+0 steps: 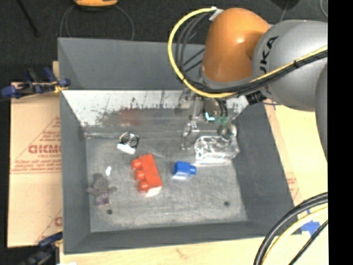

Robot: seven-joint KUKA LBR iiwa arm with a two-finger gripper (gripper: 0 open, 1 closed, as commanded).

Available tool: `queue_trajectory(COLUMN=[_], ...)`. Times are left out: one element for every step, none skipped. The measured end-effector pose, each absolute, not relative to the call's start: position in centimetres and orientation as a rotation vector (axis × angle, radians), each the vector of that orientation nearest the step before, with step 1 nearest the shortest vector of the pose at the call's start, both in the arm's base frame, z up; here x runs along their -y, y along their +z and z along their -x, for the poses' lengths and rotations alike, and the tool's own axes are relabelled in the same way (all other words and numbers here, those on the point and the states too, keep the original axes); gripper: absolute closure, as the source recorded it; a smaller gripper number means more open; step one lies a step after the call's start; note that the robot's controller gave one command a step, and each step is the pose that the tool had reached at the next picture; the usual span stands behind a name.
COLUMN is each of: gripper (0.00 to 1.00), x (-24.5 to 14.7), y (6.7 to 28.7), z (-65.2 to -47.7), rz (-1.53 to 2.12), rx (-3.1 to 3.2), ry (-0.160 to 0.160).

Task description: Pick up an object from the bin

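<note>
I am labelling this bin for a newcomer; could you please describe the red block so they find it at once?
In the grey bin, look left of the floor's middle. The red block lies slantwise there, a small blue piece to its right. It alone is red and studded.

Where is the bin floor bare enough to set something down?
Bare floor runs along the near wall, below the red block and blue piece, out to the right corner. Crowded: the clear plastic thing by the hand, back right.

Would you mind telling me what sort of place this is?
Probably a robotics lab for picking trials: a KUKA arm reaches into a metal bin holding a red brick and blue piece.
</note>
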State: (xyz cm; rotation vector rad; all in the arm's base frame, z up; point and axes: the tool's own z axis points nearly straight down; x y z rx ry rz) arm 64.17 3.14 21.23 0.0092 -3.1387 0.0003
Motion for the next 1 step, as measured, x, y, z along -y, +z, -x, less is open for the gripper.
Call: queue_trajectory(gripper=[0.0], x=[0.1], y=[7.51], z=[-60.22], rz=[-0.423], rx=[3.123], ry=[0.0])
